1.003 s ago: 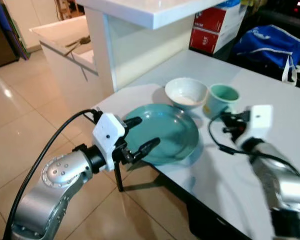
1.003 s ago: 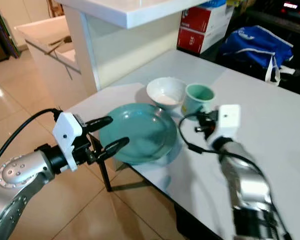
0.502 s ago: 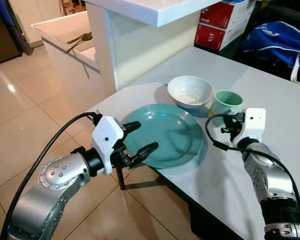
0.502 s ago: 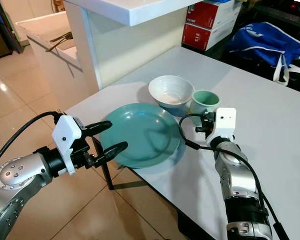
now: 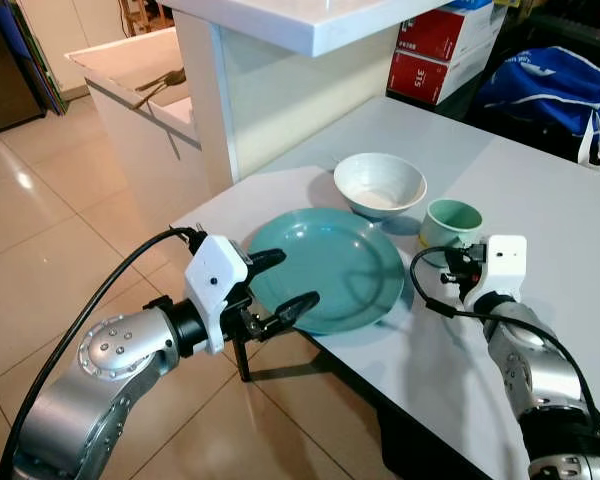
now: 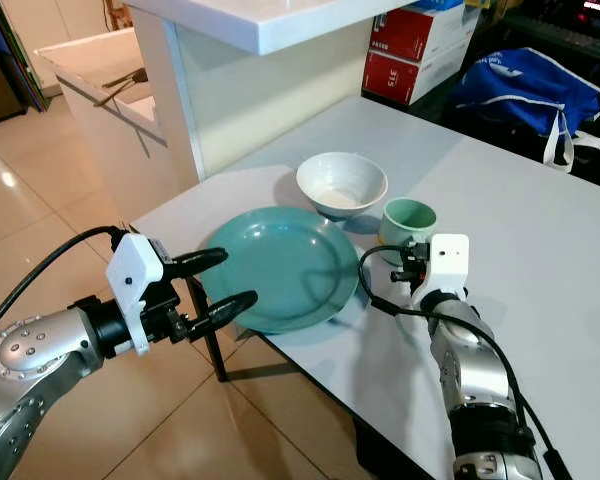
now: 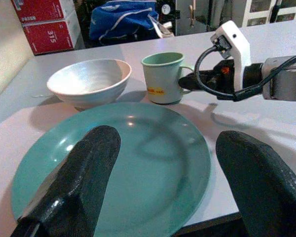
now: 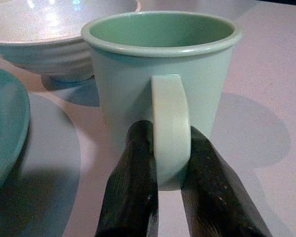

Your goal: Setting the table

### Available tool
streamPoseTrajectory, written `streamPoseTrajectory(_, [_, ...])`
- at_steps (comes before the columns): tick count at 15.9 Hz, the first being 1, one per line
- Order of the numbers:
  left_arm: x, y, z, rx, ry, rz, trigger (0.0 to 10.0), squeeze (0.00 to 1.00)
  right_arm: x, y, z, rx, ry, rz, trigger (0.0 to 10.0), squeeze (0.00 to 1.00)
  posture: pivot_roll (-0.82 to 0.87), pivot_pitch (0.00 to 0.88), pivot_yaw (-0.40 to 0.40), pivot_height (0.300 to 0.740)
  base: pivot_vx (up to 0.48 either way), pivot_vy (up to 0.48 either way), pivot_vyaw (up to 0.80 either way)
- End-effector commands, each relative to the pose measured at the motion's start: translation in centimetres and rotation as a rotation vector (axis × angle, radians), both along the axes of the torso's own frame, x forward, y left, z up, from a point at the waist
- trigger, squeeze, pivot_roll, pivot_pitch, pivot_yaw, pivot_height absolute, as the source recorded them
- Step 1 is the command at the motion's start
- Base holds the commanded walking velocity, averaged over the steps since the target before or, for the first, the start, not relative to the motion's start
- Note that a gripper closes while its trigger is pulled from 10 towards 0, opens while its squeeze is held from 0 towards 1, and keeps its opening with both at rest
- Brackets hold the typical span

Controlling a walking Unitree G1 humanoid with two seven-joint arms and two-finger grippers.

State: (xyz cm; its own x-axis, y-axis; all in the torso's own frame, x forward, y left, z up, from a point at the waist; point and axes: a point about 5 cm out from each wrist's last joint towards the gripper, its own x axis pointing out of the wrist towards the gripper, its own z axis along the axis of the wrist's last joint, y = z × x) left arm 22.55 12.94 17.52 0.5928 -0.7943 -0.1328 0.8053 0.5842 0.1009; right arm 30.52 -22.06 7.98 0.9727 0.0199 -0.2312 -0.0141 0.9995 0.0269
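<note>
Landmark for all positions: the plate (image 5: 330, 268), teal, lying flat near the bench (image 5: 540, 200) corner closest to the robot.

Cup (image 5: 450, 222): pale green, upright on the bench, just beside the plate's far right rim. Its handle (image 8: 170, 128) faces the right arm.

Bowl (image 5: 379, 185): white, upright, just beyond the plate on its far side and left of the cup (rims near, contact between them cannot be confirmed).

Right tool (image 8: 170, 197): at the cup, on the side away from the plate. Both black fingers (image 8: 133, 182) are clenched on the handle, one on each flank, in contact with it. The cup's base rests on the bench.

Left tool (image 5: 278, 285): at the plate's near left edge, off the bench corner. Fingers spread wide and released, grasping nothing; one finger lies at the rim's near side, the other at its left side. In the left wrist view both fingers (image 7: 84, 173) frame the plate.

Background: white counter behind the plate, red boxes and a blue bag beyond the bench.
</note>
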Motion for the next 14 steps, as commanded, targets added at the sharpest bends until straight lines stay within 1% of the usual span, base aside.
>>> streamPoseTrajectory(1, [-0.4, -0.4, 0.2, 0.003, -0.003, -0.029, 10.0, 0.0, 0.0, -0.1, -0.4, 0.026, 0.016, -0.009, 10.0, 1.0, 0.0, 0.004, -0.006, 0.74, 0.0, 0.0, 0.0])
streamPoseTrajectory(6, [-0.4, -0.3, 0.4, 0.007, -0.007, -0.023, 10.0, 0.0, -0.6, -0.5, 0.0, 0.071, 0.006, -0.016, 10.0, 1.0, 0.0, 0.004, -0.007, 0.74, 0.0, 0.0, 0.0])
streamPoseTrajectory(9, [-0.4, -0.2, 0.4, 0.032, -0.015, -0.006, 10.0, 0.0, -1.4, -0.9, 1.0, 0.028, -0.011, 0.0, 10.0, 1.0, 0.0, 0.005, -0.01, 0.74, 0.0, 0.0, 0.0])
streamPoseTrajectory(10, [-0.1, 0.1, 0.3, 0.044, -0.007, 0.036, 10.0, 0.0, -2.2, -1.1, 2.2, 0.016, -0.034, 0.037, 10.0, 0.0, 0.0, 0.01, -0.011, 0.74, 0.0, 0.0, 0.0])
streamPoseTrajectory(11, [0.1, 0.3, 0.2, 0.054, -0.006, 0.063, 10.0, 0.0, -2.7, -1.3, 3.1, 0.018, -0.057, 0.05, 10.0, 0.0, 0.0, 0.009, -0.012, 0.74, 0.0, 0.0, 0.0])
streamPoseTrajectory(12, [0.4, 0.7, 0.2, 0.062, -0.018, 0.097, 10.0, 0.0, -3.6, -1.5, 4.8, 0.048, -0.116, 0.083, 10.0, 0.0, 0.0, 0.01, -0.008, 0.74, 0.0, 0.48, 0.0])
streamPoseTrajectory(13, [1.0, 1.1, 0.3, 0.068, -0.03, 0.157, 10.0, 0.0, -4.4, -1.3, 6.9, 0.112, -0.226, 0.122, 10.0, 0.0, -0.01, 0.011, -0.006, 0.74, 0.0, 0.48, 0.0])
streamPoseTrajectory(14, [1.4, 1.2, 0.4, 0.073, -0.038, 0.18, 10.0, 0.0, -4.7, -1.1, 7.8, 0.145, -0.264, 0.135, 10.0, 0.0, -0.02, 0.01, 0.0, 0.74, 0.0, 0.48, 0.0])
